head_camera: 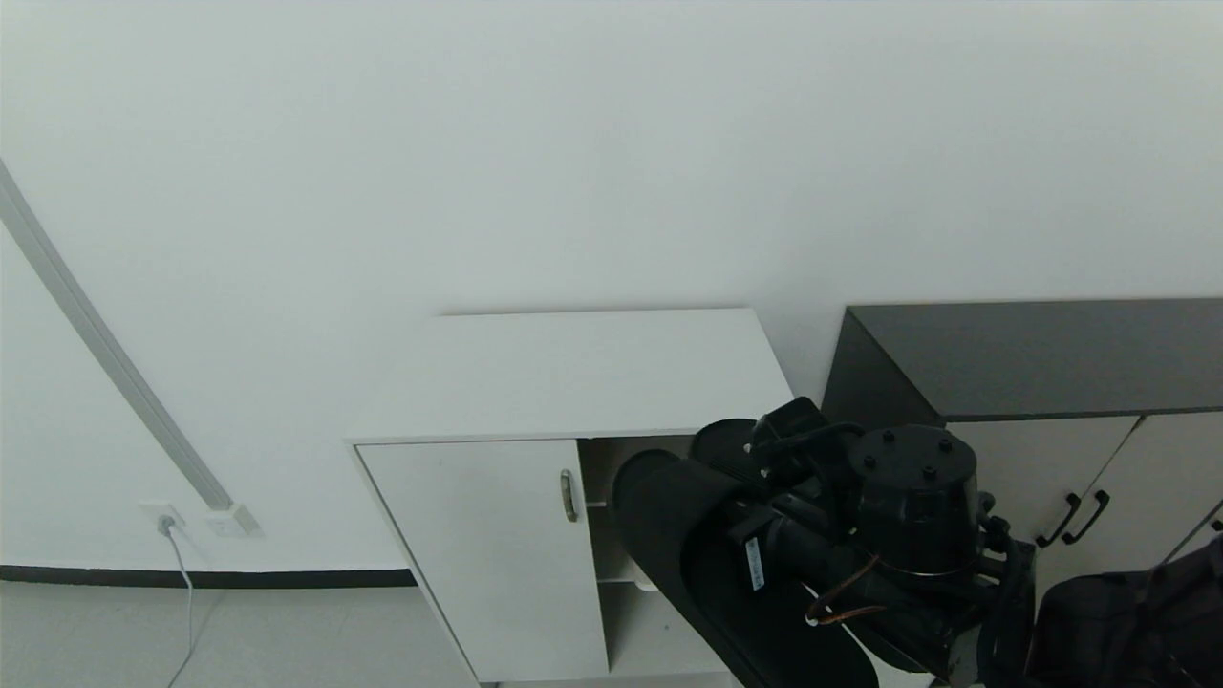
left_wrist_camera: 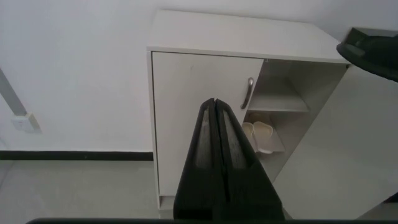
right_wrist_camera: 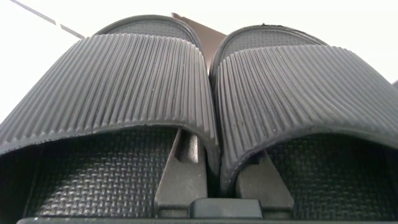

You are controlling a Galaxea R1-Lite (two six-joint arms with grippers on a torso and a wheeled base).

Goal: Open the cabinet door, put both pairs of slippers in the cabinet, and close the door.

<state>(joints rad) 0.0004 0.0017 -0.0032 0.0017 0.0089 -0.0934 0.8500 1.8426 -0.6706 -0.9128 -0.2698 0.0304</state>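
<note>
right claw (right_wrist_camera: 221, 155) is up in the lower right of the head view, pinching the black slippers (head_camera: 688, 545) as a pair. from its own wrist view the fingers (right_wrist_camera: 180, 180) sit either side of the two inner walls, squeezing them together under the ribbed straps (right_wrist_camera: 130, 81). left claw (left_wrist_camera: 214, 109) is pressed together on nothing, pointing at the cabinet (head_camera: 573, 373).

the cabinet stands at lower centre of the head view. its left door (head_camera: 487, 545) is closed with the handle (head_camera: 568, 495) at its edge, and the right half is open. the pale slippers (left_wrist_camera: 261, 135) lie on the lower shelf (left_wrist_camera: 273, 149) inside, so one pair looks home and the black pair is left to go in.

on handling, these look like light foam or rubber slides. they should be soft enough to give under the squeeze and grippy on the textured footbed, not fragile at all. holding both inner walls is a sensible grasp, since it keeps the two together. the long soles hang well out from the fingers, though, so they may droop or swing. the toes need to go in level, or they could catch the shelf edge.
</note>
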